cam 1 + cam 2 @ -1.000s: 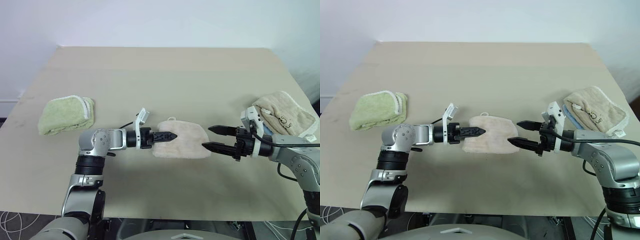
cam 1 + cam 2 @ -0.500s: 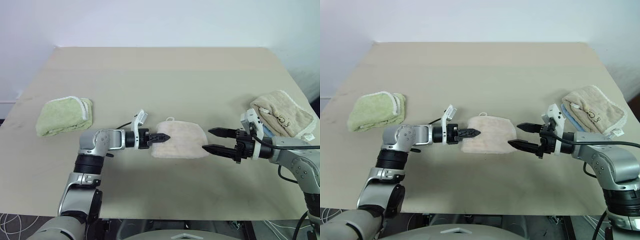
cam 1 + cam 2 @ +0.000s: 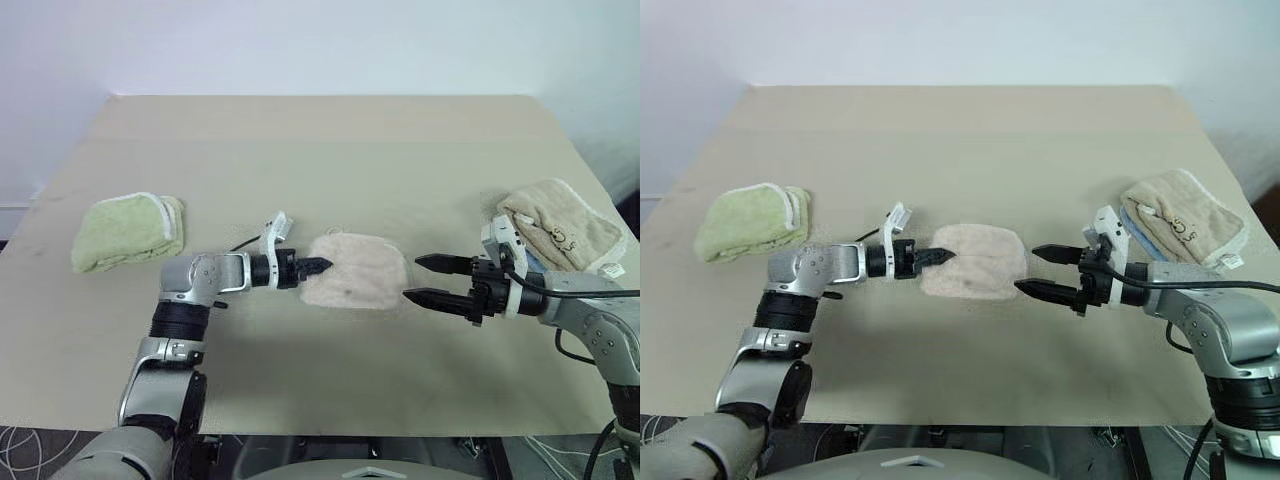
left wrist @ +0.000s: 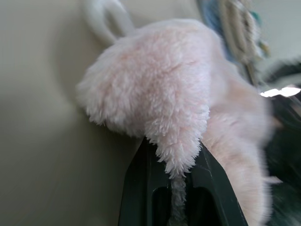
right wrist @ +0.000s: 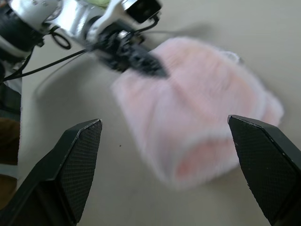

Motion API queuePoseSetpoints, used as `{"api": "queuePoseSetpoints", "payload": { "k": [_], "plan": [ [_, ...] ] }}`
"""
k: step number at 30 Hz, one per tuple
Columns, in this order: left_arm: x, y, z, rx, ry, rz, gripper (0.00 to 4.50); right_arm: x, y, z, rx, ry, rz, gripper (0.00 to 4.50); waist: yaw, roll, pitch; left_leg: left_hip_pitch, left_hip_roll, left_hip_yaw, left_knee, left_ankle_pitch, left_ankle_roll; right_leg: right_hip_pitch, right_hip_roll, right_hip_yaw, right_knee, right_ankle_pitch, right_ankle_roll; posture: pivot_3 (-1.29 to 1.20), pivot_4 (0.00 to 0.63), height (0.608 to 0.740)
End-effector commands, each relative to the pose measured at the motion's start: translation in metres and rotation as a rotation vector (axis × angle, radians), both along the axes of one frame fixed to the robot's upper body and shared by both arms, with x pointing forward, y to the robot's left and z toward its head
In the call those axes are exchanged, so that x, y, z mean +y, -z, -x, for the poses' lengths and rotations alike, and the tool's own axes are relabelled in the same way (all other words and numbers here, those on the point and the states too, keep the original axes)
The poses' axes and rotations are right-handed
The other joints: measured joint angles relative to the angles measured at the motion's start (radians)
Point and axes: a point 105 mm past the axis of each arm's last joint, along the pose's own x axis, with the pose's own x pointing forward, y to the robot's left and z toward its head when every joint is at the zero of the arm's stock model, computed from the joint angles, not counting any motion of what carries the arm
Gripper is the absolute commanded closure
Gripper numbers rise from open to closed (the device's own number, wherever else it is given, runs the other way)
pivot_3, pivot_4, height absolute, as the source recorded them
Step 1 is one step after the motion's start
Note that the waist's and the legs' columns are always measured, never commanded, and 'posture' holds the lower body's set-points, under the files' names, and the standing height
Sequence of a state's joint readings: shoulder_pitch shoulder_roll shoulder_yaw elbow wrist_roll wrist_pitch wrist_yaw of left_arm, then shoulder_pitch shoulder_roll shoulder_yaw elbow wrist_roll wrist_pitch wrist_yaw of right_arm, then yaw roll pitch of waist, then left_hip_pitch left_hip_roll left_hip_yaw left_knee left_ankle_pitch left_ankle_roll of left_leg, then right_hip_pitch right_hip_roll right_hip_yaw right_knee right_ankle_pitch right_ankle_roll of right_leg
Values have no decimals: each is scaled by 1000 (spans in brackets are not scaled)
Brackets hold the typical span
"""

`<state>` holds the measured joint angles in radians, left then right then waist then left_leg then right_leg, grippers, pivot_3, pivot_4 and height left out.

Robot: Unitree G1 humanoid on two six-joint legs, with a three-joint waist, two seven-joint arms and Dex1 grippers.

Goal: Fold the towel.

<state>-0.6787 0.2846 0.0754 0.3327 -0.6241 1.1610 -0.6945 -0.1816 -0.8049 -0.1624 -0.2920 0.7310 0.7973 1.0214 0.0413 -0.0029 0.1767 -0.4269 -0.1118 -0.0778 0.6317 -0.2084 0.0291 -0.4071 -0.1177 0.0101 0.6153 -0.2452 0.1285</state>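
The pale pink towel (image 3: 358,272) lies folded into a small bundle at the middle of the table, its white loop (image 4: 107,19) at the far edge. My left gripper (image 3: 316,266) is shut on the towel's left edge, and a tuft of cloth is pinched between its black fingers (image 4: 141,188). That edge is raised a little and bunched. My right gripper (image 3: 418,279) stands open just right of the towel, level with it and not touching it. In the right wrist view the towel (image 5: 207,108) sits between its wide-spread fingers (image 5: 80,155).
A folded light green towel (image 3: 125,232) lies at the table's left side. At the right edge a beige towel (image 3: 560,228) rests on a blue cloth, just behind my right arm. The tan table (image 3: 330,150) stretches bare behind the pink towel.
My left gripper has shut on the pink towel's left edge and shifted slightly away and to the left, bunching and lifting that edge. The right gripper has stayed still and open.
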Motion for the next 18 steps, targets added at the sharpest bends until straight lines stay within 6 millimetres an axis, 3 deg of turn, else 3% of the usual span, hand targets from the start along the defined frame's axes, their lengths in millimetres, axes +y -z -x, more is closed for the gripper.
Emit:
{"api": "queuePoseSetpoints", "payload": {
  "k": [1, 4, 12, 18],
  "plan": [
    [24, -39, -24, -103, -109, 53, 4484, 4, -11, 0, -44, -36, 7, 0, -5, -1, 0, 0, 0, 0, 0, 0, 0, 0, 0, 0, 0, 0, 0, 0, 150, 728],
    [46, -64, -36, -154, -170, 79, 4484, 5, -10, -1, -43, -40, 8, 0, -10, -2, 1, -1, 0, 1, -1, 0, 0, -2, 0, 0, 2, 0, 0, 0, 150, 728],
    [112, -110, -47, -261, -329, 51, 4484, 6, -7, -4, -37, -44, 9, 0, -5, -2, 2, -2, -2, 1, -3, 0, 0, -5, 0, 0, 6, 0, 0, 0, 150, 728],
    [172, -144, -37, -330, -503, 69, 4484, 5, -6, -3, -28, -46, 7, 0, -7, -3, 2, -2, -1, 0, -3, 0, 0, -8, 0, 0, 5, 0, 0, 0, 150, 728]
  ]
}}
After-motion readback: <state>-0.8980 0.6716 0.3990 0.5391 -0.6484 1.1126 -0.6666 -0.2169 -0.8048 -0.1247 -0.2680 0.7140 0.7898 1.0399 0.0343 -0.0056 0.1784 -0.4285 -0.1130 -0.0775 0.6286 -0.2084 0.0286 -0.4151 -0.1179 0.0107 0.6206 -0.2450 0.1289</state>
